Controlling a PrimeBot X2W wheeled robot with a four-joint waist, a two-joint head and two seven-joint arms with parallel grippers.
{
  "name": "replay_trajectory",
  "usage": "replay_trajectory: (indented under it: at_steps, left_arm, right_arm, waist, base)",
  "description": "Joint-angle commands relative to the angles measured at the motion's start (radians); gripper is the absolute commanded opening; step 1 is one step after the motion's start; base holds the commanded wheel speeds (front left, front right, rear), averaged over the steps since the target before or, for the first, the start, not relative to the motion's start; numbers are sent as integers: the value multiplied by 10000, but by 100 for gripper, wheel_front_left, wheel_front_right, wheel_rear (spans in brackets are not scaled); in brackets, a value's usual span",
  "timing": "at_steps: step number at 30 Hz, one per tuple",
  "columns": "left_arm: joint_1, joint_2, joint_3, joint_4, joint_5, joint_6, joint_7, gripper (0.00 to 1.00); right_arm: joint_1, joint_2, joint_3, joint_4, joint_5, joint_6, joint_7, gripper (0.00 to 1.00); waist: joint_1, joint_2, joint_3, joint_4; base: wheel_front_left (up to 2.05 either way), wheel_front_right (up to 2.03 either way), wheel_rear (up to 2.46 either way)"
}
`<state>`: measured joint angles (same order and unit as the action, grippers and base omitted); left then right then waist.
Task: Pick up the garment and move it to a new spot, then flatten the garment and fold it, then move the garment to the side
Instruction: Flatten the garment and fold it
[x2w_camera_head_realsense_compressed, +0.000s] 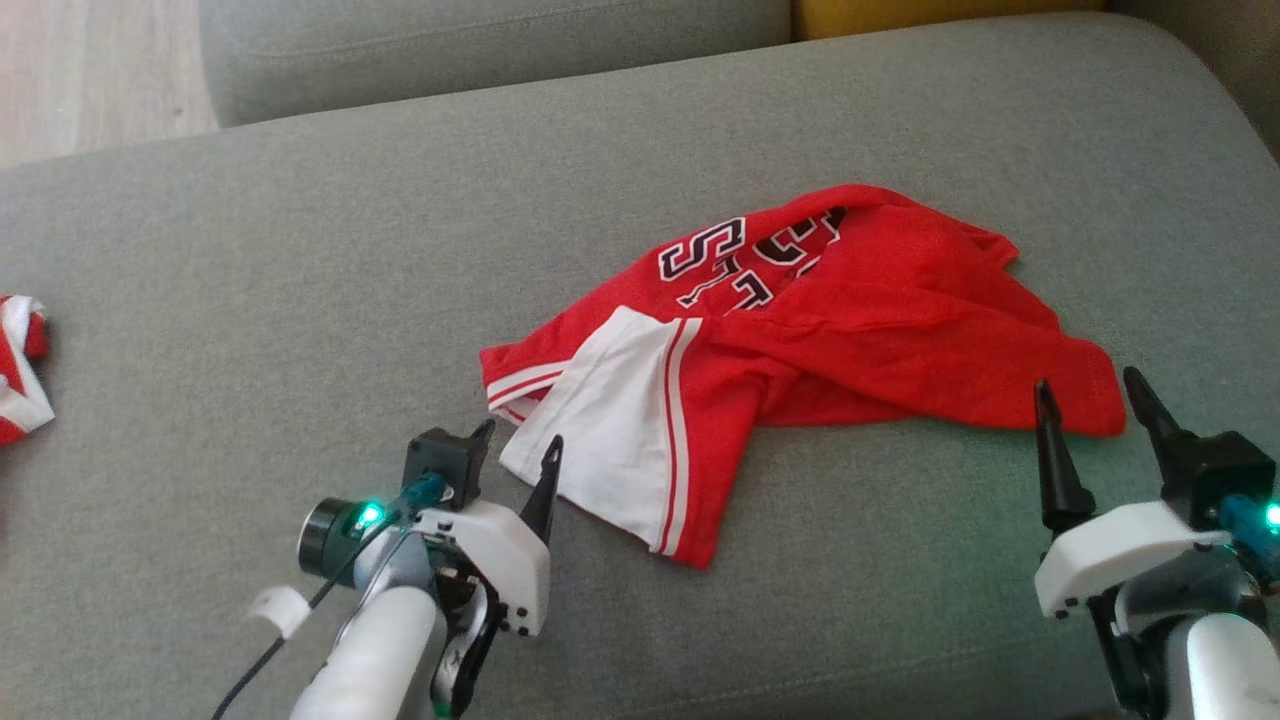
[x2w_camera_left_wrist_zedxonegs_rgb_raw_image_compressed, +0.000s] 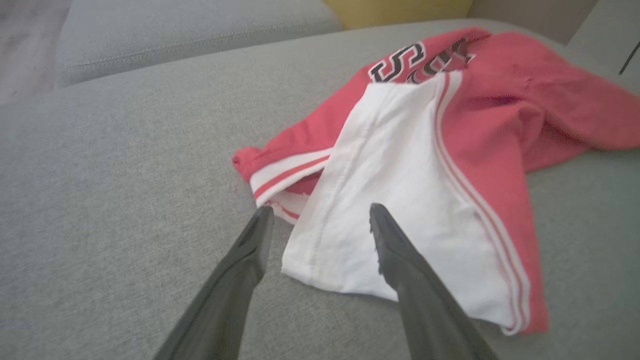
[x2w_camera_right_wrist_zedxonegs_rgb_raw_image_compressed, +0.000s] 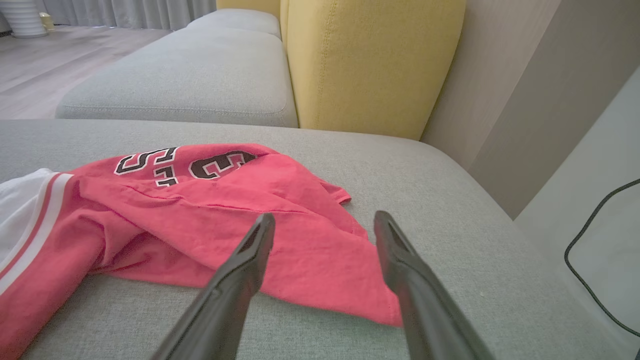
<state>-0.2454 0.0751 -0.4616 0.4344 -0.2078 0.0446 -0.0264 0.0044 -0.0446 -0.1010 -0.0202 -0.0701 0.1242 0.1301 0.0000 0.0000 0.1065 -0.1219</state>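
Observation:
A red garment (x2w_camera_head_realsense_compressed: 860, 320) with a white panel, white stripes and black-and-white letters lies crumpled on the grey sofa cushion (x2w_camera_head_realsense_compressed: 300, 260). My left gripper (x2w_camera_head_realsense_compressed: 520, 440) is open at the garment's near left corner, its fingers astride the edge of the white panel (x2w_camera_left_wrist_zedxonegs_rgb_raw_image_compressed: 400, 200), as the left wrist view (x2w_camera_left_wrist_zedxonegs_rgb_raw_image_compressed: 320, 215) shows. My right gripper (x2w_camera_head_realsense_compressed: 1090, 385) is open just in front of the garment's right red corner (x2w_camera_right_wrist_zedxonegs_rgb_raw_image_compressed: 325, 260), its fingers (x2w_camera_right_wrist_zedxonegs_rgb_raw_image_compressed: 250, 255) hovering over that cloth with nothing between them.
Another red and white cloth (x2w_camera_head_realsense_compressed: 20, 365) lies at the cushion's far left edge. A second grey cushion (x2w_camera_right_wrist_zedxonegs_rgb_raw_image_compressed: 190, 75) and a yellow backrest (x2w_camera_right_wrist_zedxonegs_rgb_raw_image_compressed: 370, 60) stand behind. A black cable (x2w_camera_right_wrist_zedxonegs_rgb_raw_image_compressed: 590, 250) hangs at the right wall. Wooden floor (x2w_camera_head_realsense_compressed: 90, 70) is beyond.

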Motion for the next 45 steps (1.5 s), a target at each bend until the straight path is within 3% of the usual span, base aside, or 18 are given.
replay_trajectory:
  at_steps: [1, 11, 17, 18, 19, 20, 28, 34, 39, 45]
  left_arm:
    - [-497, 143, 242, -135, 119, 104, 49, 100]
    - [-986, 195, 152, 1192, 245, 342, 252, 100]
    - [-1312, 170, 56, 1818, 161, 194, 318, 100]
    - [-1345, 158, 27, 1914, 126, 130, 340, 82]
    - [-1365, 143, 2, 1998, 76, 55, 356, 12]
    - [-1378, 128, -23, 2061, 21, -26, 364, 0]
    - [-1196, -41, -97, 2006, -580, -425, 328, 0]
    - [-1167, 93, 281, 1270, -846, -164, -155, 0]
    - [-1521, 630, 897, 335, -772, 307, -1179, 0]
    - [-1617, 1264, 1180, -1087, -538, 424, -1893, 0]
  right_arm:
    - [-458, -58, 267, -309, 52, 65, -127, 100]
    - [-580, -57, 380, -228, 36, 65, -222, 100]
    - [-636, -57, 322, -232, 21, 65, -274, 100]
    - [-635, -57, 303, -226, 17, 65, -282, 100]
    - [-639, -57, 283, -214, 13, 65, -289, 100]
    - [-647, -57, 264, -197, 9, 65, -293, 100]
    - [-769, -57, 60, 17, -149, 65, -301, 100]
    - [-818, -57, 56, 265, -194, 65, -311, 100]
    - [-709, -57, 112, 548, -104, 65, -324, 100]
    - [-573, -57, 211, 770, 123, 65, -398, 100]
  waist:
    - [0, 0, 43, -43]
    - [0, 0, 206, -254]
    - [0, 0, 339, -316]
    - [0, 0, 346, -312]
    - [0, 0, 346, -304]
    - [0, 0, 340, -291]
    - [0, 0, -48, 40]
    - [0, 0, -596, 433]
    - [0, 0, -1013, 700]
    - [0, 0, -1210, 856]
  base:
    - [0, 0, 0]
    - [0, 0, 0]
    - [0, 0, 0]
    - [0, 0, 0]
    - [0, 0, 0]
    - [0, 0, 0]
    - [0, 0, 0]
    - [0, 0, 0]
    - [0, 0, 0]
    - [0, 0, 0]
